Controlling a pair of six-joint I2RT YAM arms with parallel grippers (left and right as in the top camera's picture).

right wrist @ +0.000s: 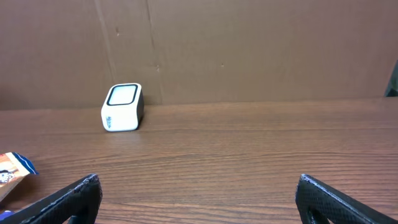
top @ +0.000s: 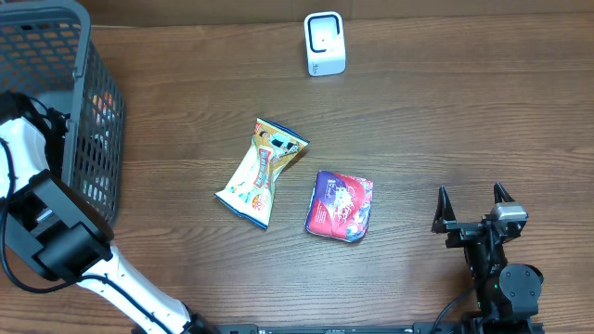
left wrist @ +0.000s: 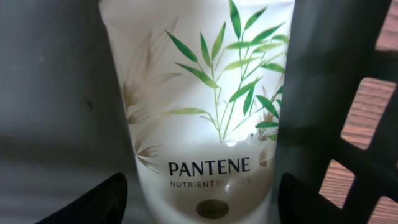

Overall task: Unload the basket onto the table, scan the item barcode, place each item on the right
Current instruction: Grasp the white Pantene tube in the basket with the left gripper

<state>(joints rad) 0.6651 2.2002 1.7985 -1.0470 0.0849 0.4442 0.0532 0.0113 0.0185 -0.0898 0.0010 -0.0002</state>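
A white Pantene tube (left wrist: 205, 93) with green leaf print fills the left wrist view, lying inside the dark basket (left wrist: 314, 124). My left gripper (left wrist: 200, 182) has a finger on each side of the tube and is part open. In the overhead view the left arm reaches into the basket (top: 56, 93) and hides the gripper and the tube. The white barcode scanner (top: 325, 44) stands at the table's far edge, and it also shows as the scanner (right wrist: 122, 107) in the right wrist view. My right gripper (top: 475, 199) rests open at the front right, the right gripper (right wrist: 199, 193) holding nothing.
A yellow snack bag (top: 260, 172) and a purple packet (top: 341, 206) lie mid-table. The snack bag's corner (right wrist: 12, 171) shows at the left of the right wrist view. A cardboard wall backs the table behind the scanner.
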